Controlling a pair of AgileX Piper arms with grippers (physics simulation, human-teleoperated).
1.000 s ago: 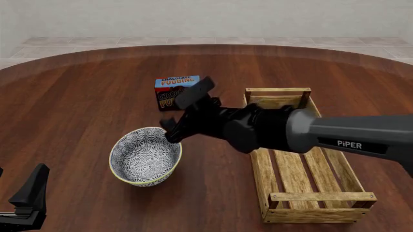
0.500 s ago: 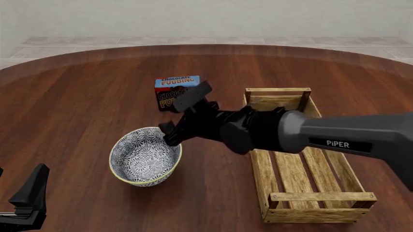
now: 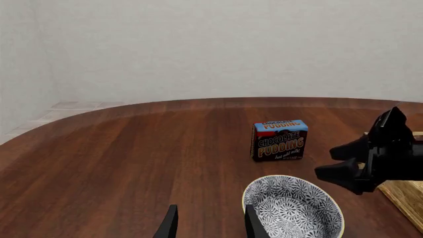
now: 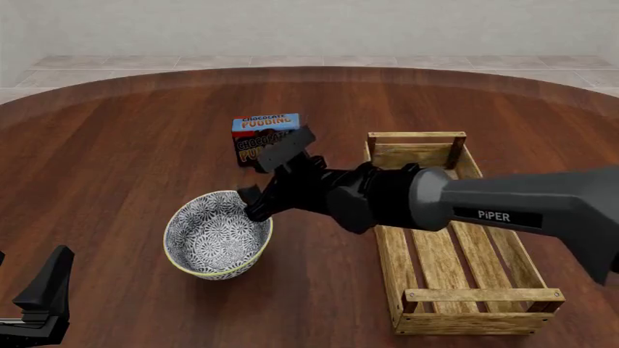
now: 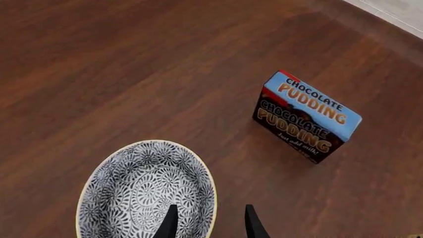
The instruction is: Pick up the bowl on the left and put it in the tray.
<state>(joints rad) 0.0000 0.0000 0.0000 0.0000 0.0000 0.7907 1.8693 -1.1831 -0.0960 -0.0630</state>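
- The table (image 4: 116,145), dark wood and round-edged, carried everything, and the tray (image 4: 454,246) lay lengthwise on its right side in the front view, with nothing inside it.
- The right arm (image 4: 503,210) reached in from the right, stretched across the tray's far half and angled down toward the bowl.
- The bowl (image 4: 217,234) sat upright on the table, left of the tray and apart from it, in front of the pudding box (image 4: 262,138).
- The right gripper (image 4: 257,204) hung over the bowl's right-hand rim, jaws parted with nothing between them; one finger sat low at the rim, the other stuck up toward the box.
- The right wrist view showed it best: the two fingertips (image 5: 170,223) straddled the rim, one over the patterned inside, the other over bare table just outside; I could not tell if either touched it.
- The left wrist view caught the same fingers from the side, black against the table, just beside the bowl (image 3: 292,208), and the box (image 3: 280,140) standing on its edge beyond.
- The left gripper (image 4: 43,290) stayed low at the near-left corner, well apart from the bowl; its own camera showed the fingers (image 3: 170,225) spread apart and holding nothing.
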